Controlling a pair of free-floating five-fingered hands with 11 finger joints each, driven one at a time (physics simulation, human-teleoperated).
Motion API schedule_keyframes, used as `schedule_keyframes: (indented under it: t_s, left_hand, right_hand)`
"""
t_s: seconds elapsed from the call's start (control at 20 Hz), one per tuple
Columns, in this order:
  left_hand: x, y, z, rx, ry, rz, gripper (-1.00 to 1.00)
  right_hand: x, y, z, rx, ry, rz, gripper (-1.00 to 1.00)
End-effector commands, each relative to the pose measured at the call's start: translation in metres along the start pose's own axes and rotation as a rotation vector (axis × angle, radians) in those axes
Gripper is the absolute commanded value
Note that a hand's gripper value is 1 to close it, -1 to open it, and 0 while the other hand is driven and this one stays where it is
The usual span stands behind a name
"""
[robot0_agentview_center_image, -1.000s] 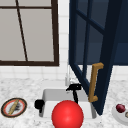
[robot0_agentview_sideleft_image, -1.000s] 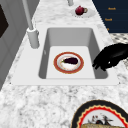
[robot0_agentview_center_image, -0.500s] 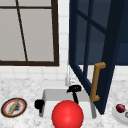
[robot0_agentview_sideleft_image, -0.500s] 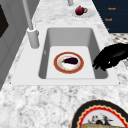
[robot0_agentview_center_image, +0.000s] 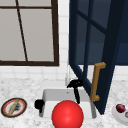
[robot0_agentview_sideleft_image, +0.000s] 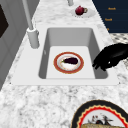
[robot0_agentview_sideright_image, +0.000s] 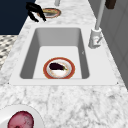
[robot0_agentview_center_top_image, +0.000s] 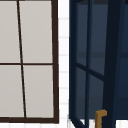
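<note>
My left hand (robot0_agentview_center_image: 38, 103) hangs at the left front corner of the sink (robot0_agentview_center_image: 52, 93), fingers relaxed and pointing down, holding nothing. The left side view shows this hand (robot0_agentview_sideleft_image: 111, 56) over the sink's front rim, and the right side view shows it (robot0_agentview_sideright_image: 35, 10) at the far end. My right hand (robot0_agentview_center_image: 75, 84) floats over the back of the sink beside the open door, fingers hanging down. A big red ball (robot0_agentview_center_image: 67, 114) sits in front of the sink. Inside the basin lies a red-rimmed plate (robot0_agentview_sideleft_image: 57, 65) with a dark eggplant (robot0_agentview_sideleft_image: 70, 60) on it.
A navy cabinet door (robot0_agentview_center_image: 110, 50) with a brass handle (robot0_agentview_center_image: 96, 81) stands open over the sink's right side. The faucet (robot0_agentview_sideleft_image: 32, 37) rises at the back. A patterned plate (robot0_agentview_center_image: 5, 111) lies on the left counter, a red fruit (robot0_agentview_center_image: 120, 108) on the right. A window (robot0_agentview_center_top_image: 27, 60) is behind.
</note>
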Motion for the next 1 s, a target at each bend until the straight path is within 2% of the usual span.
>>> schedule_keyframes:
  t_s: [0.0, 0.1, 0.4, 0.5, 0.6, 0.95]
  left_hand:
    - [0.0, 0.0, 0.0, 0.0, 0.0, 0.0, 0.0]
    - [0.0, 0.0, 0.0, 0.0, 0.0, 0.0, 0.0]
    - [0.0, 0.0, 0.0, 0.0, 0.0, 0.0, 0.0]
    - [0.0, 0.0, 0.0, 0.0, 0.0, 0.0, 0.0]
    - [0.0, 0.0, 0.0, 0.0, 0.0, 0.0, 0.0]
    - [0.0, 0.0, 0.0, 0.0, 0.0, 0.0, 0.0]
  right_hand:
    - [-0.002, -0.011, 0.034, -0.025, 0.009, -0.026, -1.0]
    - [-0.006, -0.021, 0.05, -0.033, 0.008, -0.015, -1.0]
    - [-0.038, -0.036, 0.083, -0.065, -0.041, -0.035, -1.0]
    - [-0.055, -0.031, 0.084, -0.089, -0.058, -0.038, -1.0]
    - [-0.069, -0.025, 0.078, -0.089, -0.096, -0.065, -1.0]
    - [-0.114, -0.009, 0.046, -0.102, -0.223, -0.064, -1.0]
